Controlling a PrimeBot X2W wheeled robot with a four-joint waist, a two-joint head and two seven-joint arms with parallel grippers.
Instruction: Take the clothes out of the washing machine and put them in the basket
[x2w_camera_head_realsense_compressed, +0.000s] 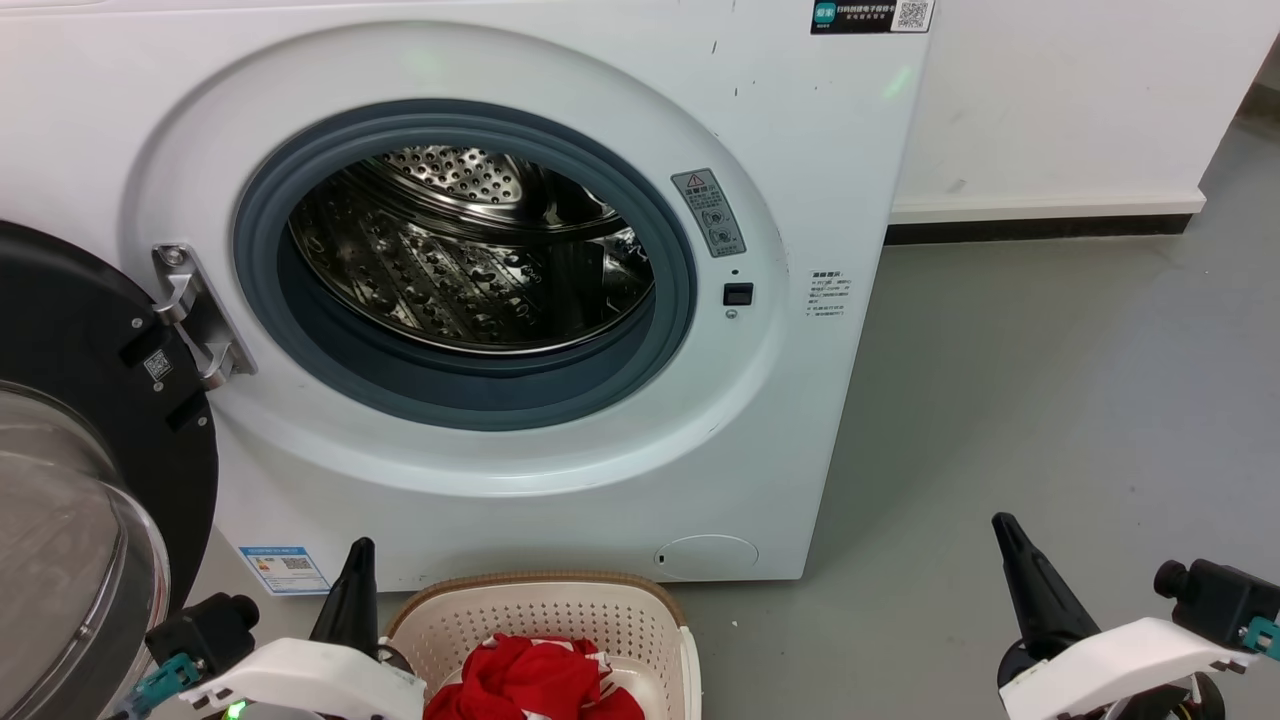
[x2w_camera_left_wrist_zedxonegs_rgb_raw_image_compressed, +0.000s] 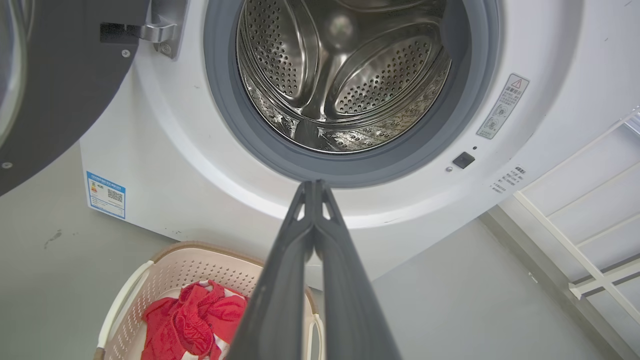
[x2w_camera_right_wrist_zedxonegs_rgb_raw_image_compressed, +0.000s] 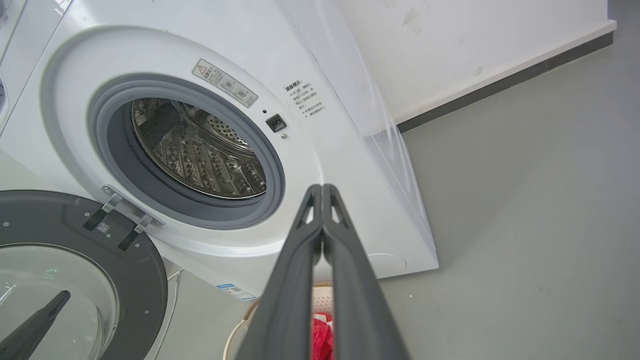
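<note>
Clothes are heaped red in the basket, which sits just in front of the washer. Drum looks like bare steel from every angle, so I'd call this basically done. Left tool and right tool both have their fingers pressed together, holding nothing. Best move imo: peek behind the lower gasket lip for stragglers, and stay clear of the open door.

Warning-triangle label on washing machine, QR sticker, wording apparently unreadable
</note>
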